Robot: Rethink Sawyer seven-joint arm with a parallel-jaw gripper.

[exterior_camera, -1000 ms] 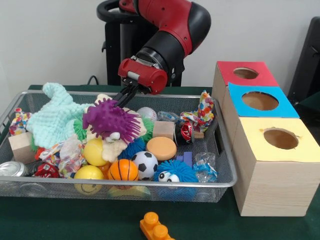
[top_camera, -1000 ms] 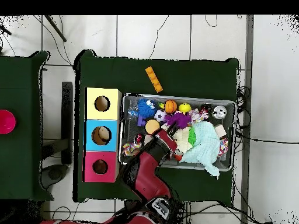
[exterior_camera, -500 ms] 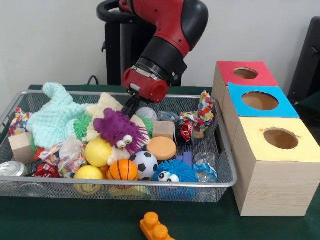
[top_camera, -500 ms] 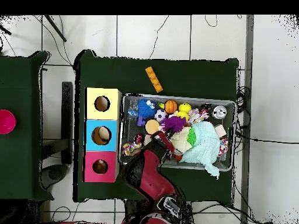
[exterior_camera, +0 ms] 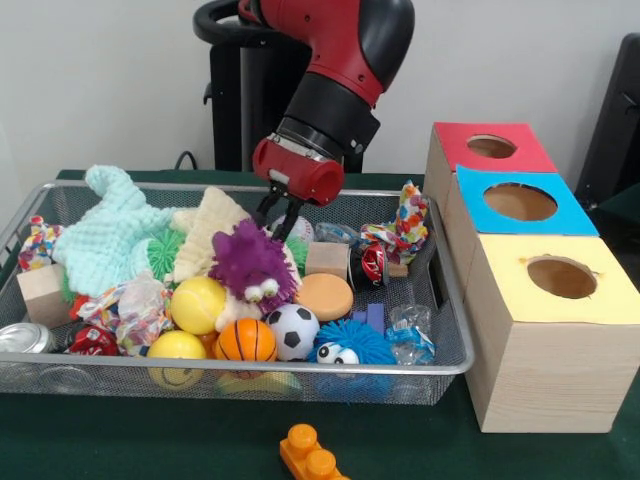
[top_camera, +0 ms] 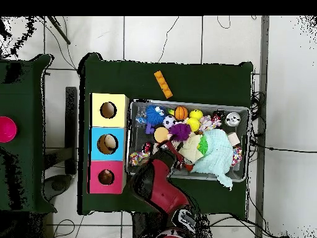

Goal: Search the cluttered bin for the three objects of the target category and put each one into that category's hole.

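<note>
Bin [exterior_camera: 452, 362]: silver wire-mesh basket with a rounded rim, on the green surface [exterior_camera: 150, 440], just beside the three wooden boxes; packed with toys.
Purple toy [exterior_camera: 252, 262]: spiky, with googly eyes. One second ago it hung high at the jaws, over the yellow ball [exterior_camera: 197, 303]; now it lies lower in the clutter, against the cream cloth [exterior_camera: 212, 225] and above the soccer ball [exterior_camera: 292, 330].
Gripper [exterior_camera: 281, 217]: just above and behind the purple toy, tips apart and empty; the jaws read as open. The wrist has shifted toward the boxes since the earlier frames.
Meaning for task: judged a release or a slipped grasp. The toy is back in the bin, so no transfer to a hole has resulted from this move.
Boxes: red box [exterior_camera: 489, 146], blue box [exterior_camera: 519, 202] and yellow box [exterior_camera: 560, 278], one round hole each. The overhead view shows something pale in the blue box's hole; it cannot be identified.
Other contents: mint cloth [exterior_camera: 108, 232], basketball [exterior_camera: 246, 340], orange disc [exterior_camera: 323, 296], blue spiky toy [exterior_camera: 350, 345].
Outside bin: orange brick [exterior_camera: 312, 456] on the surface.
</note>
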